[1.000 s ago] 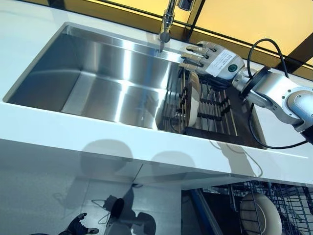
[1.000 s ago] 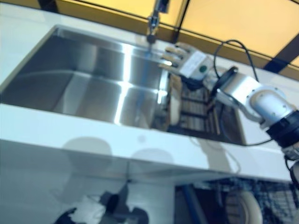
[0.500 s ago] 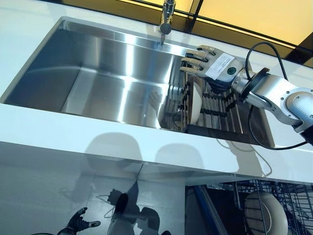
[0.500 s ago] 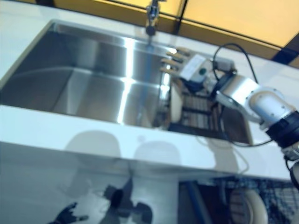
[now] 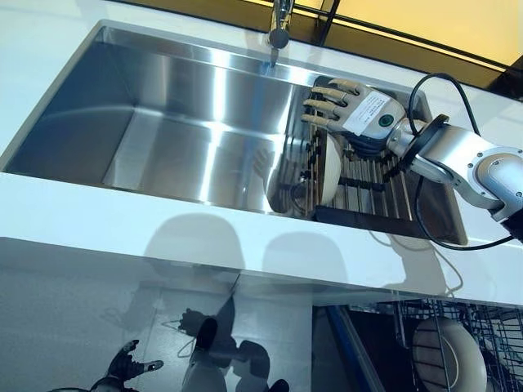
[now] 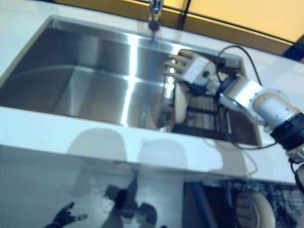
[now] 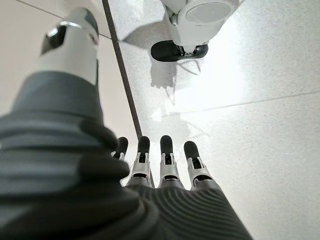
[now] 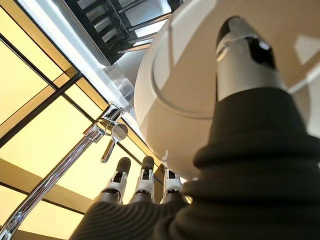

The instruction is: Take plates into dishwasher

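Observation:
A white plate (image 5: 327,169) stands on edge in the black drying rack (image 5: 369,186) at the right end of the steel sink (image 5: 163,122). My right hand (image 5: 350,107) hovers over the plate's top rim with its fingers straight. In the right wrist view the plate (image 8: 195,75) lies between the thumb (image 8: 245,60) on its face and the fingers (image 8: 145,181) reaching past its rim. My left hand (image 5: 124,371) hangs low by the floor, and its fingers (image 7: 167,160) are straight and hold nothing.
A tap (image 5: 280,24) stands at the sink's back edge, close to my right hand. A white counter (image 5: 122,212) runs along the front. Below at the right, a dishwasher rack (image 5: 490,343) holds another white plate (image 5: 448,359).
My right hand has come down from above the rack to the plate's top rim. The camera has shifted a little. My left hand stays low.

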